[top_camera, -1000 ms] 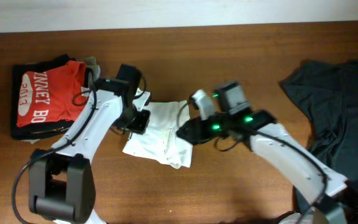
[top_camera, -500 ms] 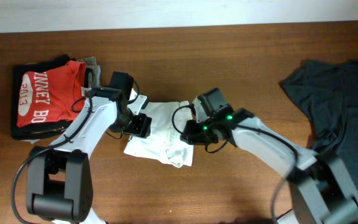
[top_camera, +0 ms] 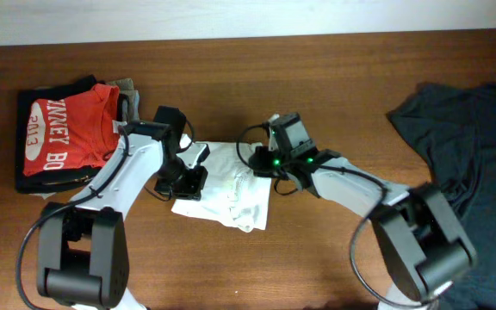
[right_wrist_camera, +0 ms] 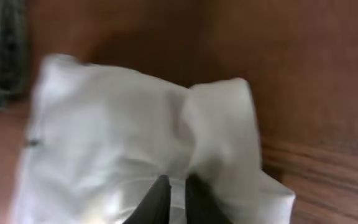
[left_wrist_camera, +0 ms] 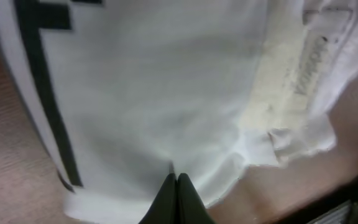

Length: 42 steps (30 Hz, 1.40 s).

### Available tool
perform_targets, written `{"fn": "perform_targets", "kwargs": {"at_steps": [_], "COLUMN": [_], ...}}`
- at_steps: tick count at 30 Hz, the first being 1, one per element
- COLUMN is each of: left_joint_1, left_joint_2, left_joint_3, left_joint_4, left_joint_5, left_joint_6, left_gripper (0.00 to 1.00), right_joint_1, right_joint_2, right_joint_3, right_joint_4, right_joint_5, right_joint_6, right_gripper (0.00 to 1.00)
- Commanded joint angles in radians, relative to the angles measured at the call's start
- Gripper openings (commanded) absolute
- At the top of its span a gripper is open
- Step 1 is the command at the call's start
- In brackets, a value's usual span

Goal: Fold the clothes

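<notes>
The left end effector (left_wrist_camera: 176, 186) and right end effector (right_wrist_camera: 176, 188) are just above the white T-shirt (top_camera: 231, 194). Lowering both is likely preparing to grasp it.

Inspector: Position of the white T-shirt (top_camera: 229, 191)?
Officer: Bunched at the middle of the table (top_camera: 343, 69). Left gripper (top_camera: 188, 182) over its left edge, right gripper (top_camera: 260, 163) over its upper right. Red shirt (top_camera: 58, 129) far left, dark garment (top_camera: 472, 146) far right.

- The left arm (top_camera: 129, 170) reaches in toward the middle, elbow bent; the left tool (top_camera: 188, 182) points down, fingertips pressed together.
- The right arm (top_camera: 351, 182) stretches leftward; the right tool (top_camera: 261, 164) sits low, its fingers (right_wrist_camera: 159, 198) nearly together.
</notes>
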Motion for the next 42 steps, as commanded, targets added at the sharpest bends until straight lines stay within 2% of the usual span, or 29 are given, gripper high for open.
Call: {"fn": "perform_targets", "kwargs": {"at_steps": [1,2,3,5,9,10,11,14,17,18,20,22,23,25,27,33,36,37,39,40,42], "left_joint_1": [-0.005,-0.005,-0.005,-0.005,-0.004,-0.004,-0.004,-0.004,-0.004,-0.002,0.011,0.026,0.029,0.029,0.029,0.028,0.012,-0.001,-0.006,-0.004,-0.005], "left_joint_2": [-0.009,-0.009,-0.009,-0.009,-0.009,-0.009,-0.01,-0.035,-0.078,-0.085,-0.08,-0.07,-0.066,-0.065,-0.065,-0.05,0.026,0.069,0.124,0.126,0.124], "left_joint_3": [-0.121,-0.182,-0.241,-0.292,-0.294,-0.283,-0.262,-0.108,0.027,0.034,0.024,-0.029,-0.074,-0.2,-0.269,-0.35,-0.35,-0.35,-0.35,-0.35,-0.349], "left_joint_4": [0.1,0.173,0.266,0.413,0.731,0.75,0.737,0.481,0.198,0.15,0.094,0.108,0.159,0.324,0.448,0.634,0.694,0.725,0.77,0.777,0.792], "left_joint_5": [-0.034,-0.035,-0.034,-0.039,-0.049,-0.049,-0.049,-0.029,-0.031,-0.031,-0.029,0.041,0.081,0.122,0.192,0.237,0.309,0.343,0.394,0.397,0.397], "left_joint_6": [-0.057,-0.093,-0.132,-0.138,-0.135,-0.134,-0.134,-0.135,-0.135,-0.135,-0.167,-0.227,-0.253,-0.394,-0.462,-0.682,-0.709,-0.723,-0.723,-0.723,-0.723], "left_gripper": [0.04,0.06,0.09,0.14,0.19,0.2,0.22,0.52,0.94,0.98,0.99,0.99,0.99,0.99,0.99,0.99,0.95,0.91,0.69,0.5,0.28], "right_joint_1": [-0.007,-0.01,-0.012,-0.013,-0.013,-0.013,-0.013,-0.012,-0.012,-0.012,-0.012,-0.012,-0.012,-0.013,-0.012,-0.012,-0.012,-0.012,-0.012,-0.012,-0.012], "right_joint_2": [0.026,0.013,-0.005,-0.044,-0.164,-0.187,-0.208,-0.248,-0.247,-0.246,-0.24,-0.216,-0.19,-0.129,-0.094,-0.054,-0.054,-0.054,-0.054,-0.054,-0.054], "right_joint_3": [0.004,0.004,0.004,0.004,0.004,0.004,0.004,0.004,0.004,0.004,0.004,0.003,0.003,0.003,0.003,0.003,0.003,0.003,0.003,0.003,0.003], "right_joint_4": [-0.078,-0.117,-0.163,-0.271,-0.443,-0.456,-0.458,-0.451,-0.428,-0.408,-0.383,-0.38,-0.376,-0.375,-0.369,-0.388,-0.388,-0.388,-0.388,-0.388,-0.388], "right_joint_5": [0.012,0.009,0.029,0.116,0.213,0.222,0.217,0.149,0.122,0.122,0.119,0.118,0.111,0.112,0.112,0.096,0.097,0.097,0.097,0.097,0.097], "right_joint_6": [0.143,0.188,0.203,0.239,0.246,0.227,0.176,-0.023,-0.036,-0.047,-0.058,-0.05,-0.042,0.058,0.082,0.138,0.138,0.137,0.137,0.137,0.137], "right_gripper": [0.13,0.04,0.04,0.04,0.04,0.04,0.04,0.09,0.09,0.09,0.09,0.09,0.09,0.08,0.08,0.05,0.05,0.05,0.05,0.05,0.04]}}
